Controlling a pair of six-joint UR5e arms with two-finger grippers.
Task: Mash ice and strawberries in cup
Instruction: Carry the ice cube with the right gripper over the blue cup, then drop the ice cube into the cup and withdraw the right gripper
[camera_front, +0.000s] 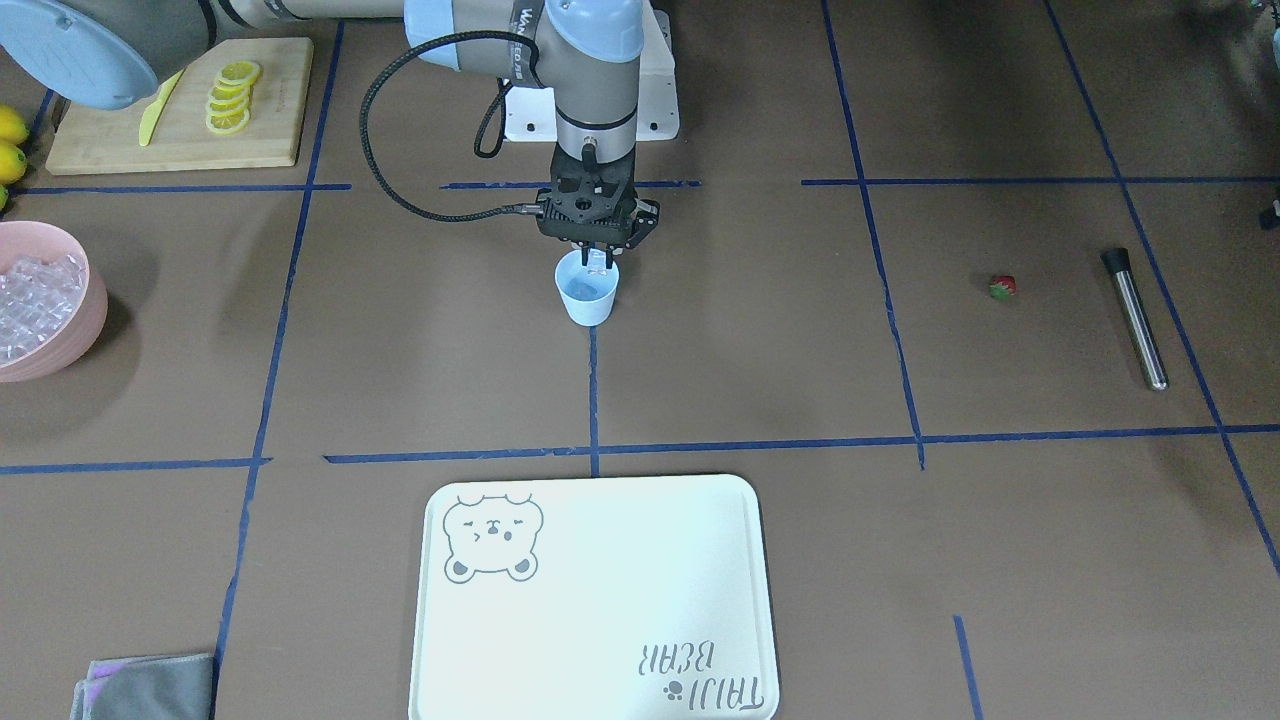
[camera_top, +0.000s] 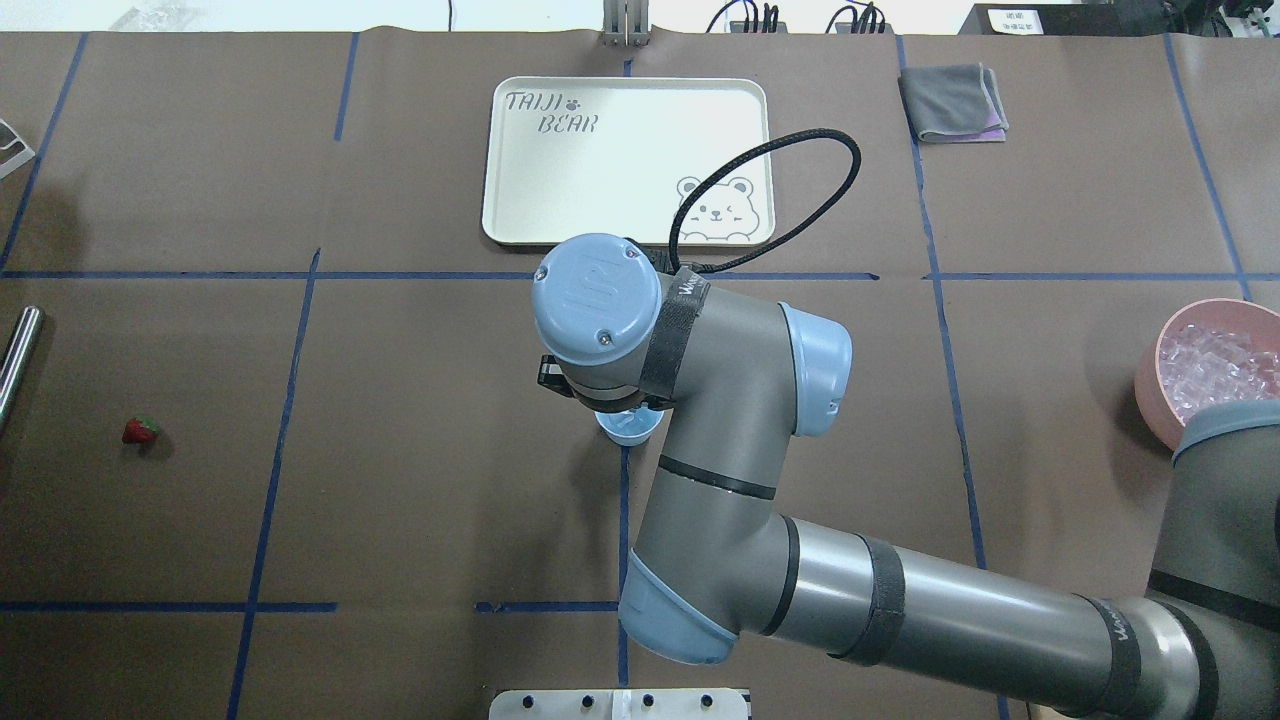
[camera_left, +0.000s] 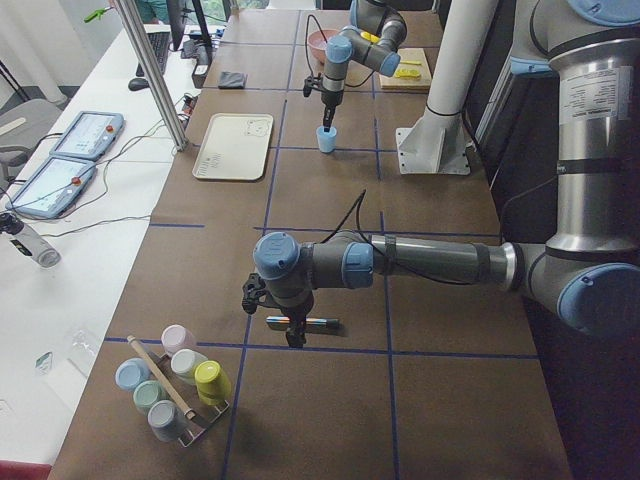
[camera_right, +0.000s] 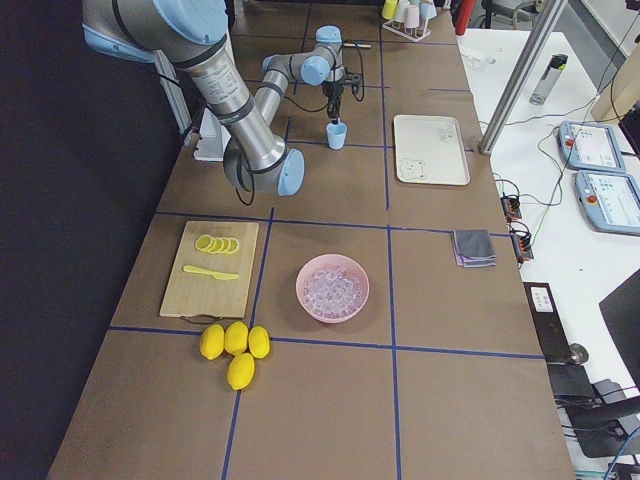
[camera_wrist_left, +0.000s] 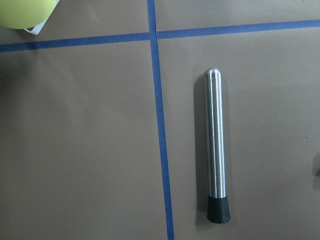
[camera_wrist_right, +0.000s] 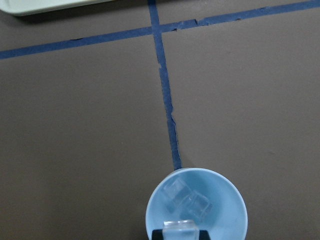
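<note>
Light-blue tapered plastic cup stands beneath the right gripper, whose jaws clamp a clear glassy ice cube over its mouth, seemingly to drop beside two cubes inside.

Upright cup with ice; strawberry apart
</note>
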